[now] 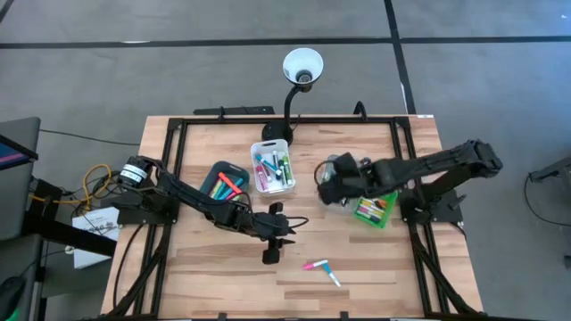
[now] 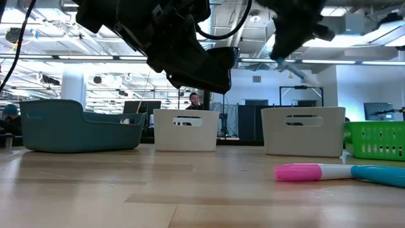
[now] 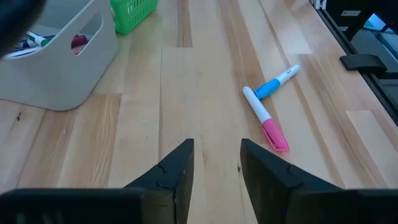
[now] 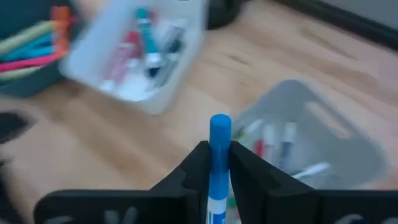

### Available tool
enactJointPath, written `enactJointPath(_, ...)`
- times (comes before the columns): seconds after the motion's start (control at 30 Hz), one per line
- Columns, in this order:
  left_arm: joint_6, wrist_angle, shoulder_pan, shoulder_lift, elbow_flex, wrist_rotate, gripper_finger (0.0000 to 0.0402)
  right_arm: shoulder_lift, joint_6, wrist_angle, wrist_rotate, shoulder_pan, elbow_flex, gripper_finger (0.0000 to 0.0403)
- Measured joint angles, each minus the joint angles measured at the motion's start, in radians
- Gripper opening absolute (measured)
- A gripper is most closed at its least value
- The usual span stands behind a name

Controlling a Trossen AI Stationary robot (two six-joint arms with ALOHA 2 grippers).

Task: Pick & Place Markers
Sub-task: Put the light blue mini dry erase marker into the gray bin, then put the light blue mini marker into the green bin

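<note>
My right gripper [image 1: 328,183] hangs over the grey bin [image 4: 311,146], shut on a blue marker [image 4: 219,140]. The grey bin holds several markers. Two more markers lie on the wood near the front. One is pink and white [image 3: 265,121]. The other is blue and white [image 3: 278,81], and its end meets the pink one's white end. My left gripper [image 3: 216,155] is open with nothing between its fingers. It hovers above the table's middle [image 1: 270,252], a little short of those two markers. My right gripper pinches the blue marker between its two fingers, which slant down from the table's right. The marker lies along the fingers, and its blue end [image 4: 220,124] sticks out past the fingertips. It is lifted clear and slants downward [image 2: 292,68] above the grey bin.
A teal bin [image 1: 223,183] with pink, orange and green markers and a white bin [image 1: 272,167] with several markers stand behind the left gripper. A green basket [image 1: 375,210] sits beside the grey bin. A lamp [image 1: 302,69] stands at the far edge. Bare wood lies along the near side.
</note>
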Motion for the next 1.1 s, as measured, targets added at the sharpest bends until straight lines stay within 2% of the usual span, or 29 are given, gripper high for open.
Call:
enactJointPath(0.1, 0.0, 0.0, 0.0, 0.0, 0.0, 0.0, 0.0127, -0.006, -0.006, -0.049, -0.002, -0.068, -0.021, 0.0034)
enactJointPath(0.2, 0.0, 0.0, 0.0, 0.0, 0.0, 0.0, 0.0127, -0.006, -0.049, -0.017, -0.01, -0.132, -0.055, 0.002)
enactJointPath(0.37, 0.0, 0.0, -0.002, 0.0, 0.0, 0.0, 0.0127, -0.004, -0.052, 0.073, -0.045, -0.201, -0.144, 0.0035)
enactJointPath(0.6, -0.004, 0.003, -0.002, -0.001, -0.005, 0.0, 0.0127, 0.044, -0.053, 0.173, -0.088, -0.213, -0.281, 0.0034)
enactJointPath(0.73, -0.007, 0.012, -0.002, -0.001, -0.018, 0.0, 0.0127, 0.092, -0.112, 0.219, -0.096, -0.211, -0.297, 0.0034)
enactJointPath(0.93, -0.007, 0.027, -0.002, -0.001, -0.024, 0.0, 0.0127, 0.14, -0.219, 0.292, -0.141, -0.212, -0.296, 0.0069)
enactJointPath(1.1, -0.007, 0.03, -0.002, -0.001, -0.026, 0.0, 0.0127, 0.121, -0.261, 0.289, -0.141, -0.212, -0.297, 0.0093)
